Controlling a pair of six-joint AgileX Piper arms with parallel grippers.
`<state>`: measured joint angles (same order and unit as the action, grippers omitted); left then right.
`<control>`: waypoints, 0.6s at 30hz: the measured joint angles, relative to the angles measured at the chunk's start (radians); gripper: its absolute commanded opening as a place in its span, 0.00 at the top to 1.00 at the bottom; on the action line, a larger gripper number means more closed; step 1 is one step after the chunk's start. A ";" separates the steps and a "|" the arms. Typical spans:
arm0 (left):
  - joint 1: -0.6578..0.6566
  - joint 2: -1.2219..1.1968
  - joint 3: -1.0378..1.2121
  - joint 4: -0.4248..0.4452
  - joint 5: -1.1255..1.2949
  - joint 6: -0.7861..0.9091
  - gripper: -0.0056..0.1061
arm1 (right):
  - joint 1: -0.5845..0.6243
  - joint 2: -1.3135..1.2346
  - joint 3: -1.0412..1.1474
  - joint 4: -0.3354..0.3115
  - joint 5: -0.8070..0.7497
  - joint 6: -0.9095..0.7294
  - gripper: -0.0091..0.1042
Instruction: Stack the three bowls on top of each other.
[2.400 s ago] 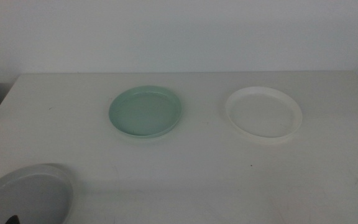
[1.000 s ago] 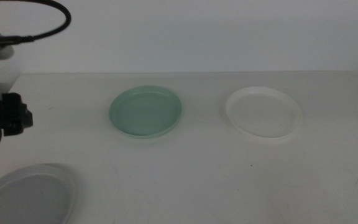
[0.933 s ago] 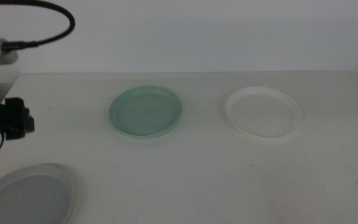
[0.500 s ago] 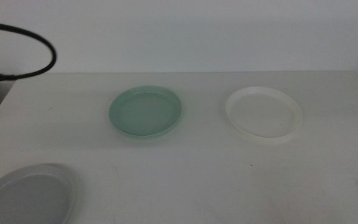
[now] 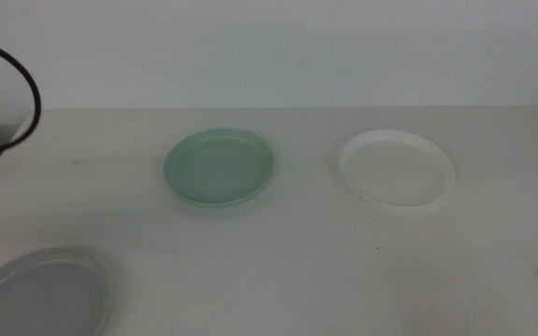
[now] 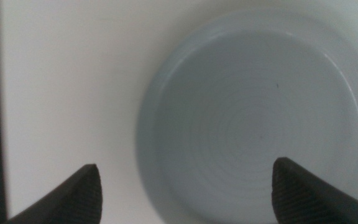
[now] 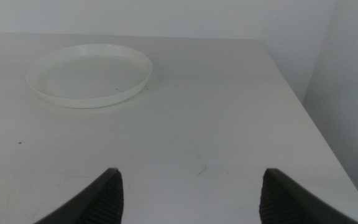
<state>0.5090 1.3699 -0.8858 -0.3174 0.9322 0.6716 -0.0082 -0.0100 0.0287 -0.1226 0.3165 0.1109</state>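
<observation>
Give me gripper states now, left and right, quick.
Left gripper: open, holding nothing, poised above the grey bowl.
Right gripper: open, holding nothing, waiting over the table, apart from the white bowl.

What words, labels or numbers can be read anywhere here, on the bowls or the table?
None: no writing shows in any view.
The grey bowl, under the open left hand, shows only faint moulded rings, no text.
The mint green bowl and white bowl are plain.
The table has only small dark specks, not letters.
The open right hand bears no visible label.
</observation>
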 measured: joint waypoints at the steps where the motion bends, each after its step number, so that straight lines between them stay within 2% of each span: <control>1: 0.005 0.029 0.000 -0.012 -0.004 0.017 0.06 | 0.000 0.000 0.000 0.000 0.000 0.000 0.43; 11: 0.006 0.272 -0.001 -0.006 -0.049 0.064 0.06 | 0.000 0.000 0.000 0.000 0.000 0.000 0.43; 18: 0.006 0.320 -0.001 0.009 -0.077 0.064 0.06 | 0.000 0.000 0.000 0.000 0.000 0.000 0.43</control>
<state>0.5155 1.6899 -0.8870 -0.3083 0.8557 0.7353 -0.0082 -0.0100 0.0287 -0.1226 0.3165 0.1109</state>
